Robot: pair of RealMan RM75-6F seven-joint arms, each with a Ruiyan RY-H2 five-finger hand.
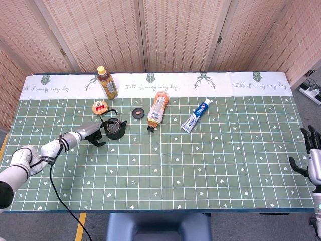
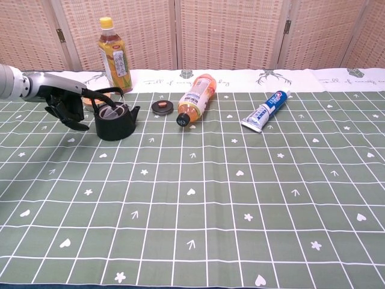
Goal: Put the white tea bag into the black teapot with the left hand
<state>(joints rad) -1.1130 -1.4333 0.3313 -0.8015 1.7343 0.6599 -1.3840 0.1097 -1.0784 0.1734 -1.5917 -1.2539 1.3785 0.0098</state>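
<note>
The black teapot (image 1: 115, 129) (image 2: 114, 123) stands open-topped at the table's left, its handle up. Something pale, likely the white tea bag (image 2: 108, 112), shows inside its mouth. My left hand (image 1: 94, 133) (image 2: 65, 108) hovers just left of the pot, close to its rim, fingers apart and hanging down with nothing in them. Far off at the right edge of the head view, my right hand (image 1: 313, 160) stays off the table with fingers spread and empty.
The teapot's lid (image 1: 138, 113) (image 2: 162, 107) lies to the pot's right. An orange bottle (image 1: 158, 109) (image 2: 197, 99) lies on its side, with a toothpaste tube (image 1: 196, 116) (image 2: 264, 112) further right. A tea bottle (image 1: 107, 83) (image 2: 114, 54) stands behind, near a small round tin (image 1: 100, 107).
</note>
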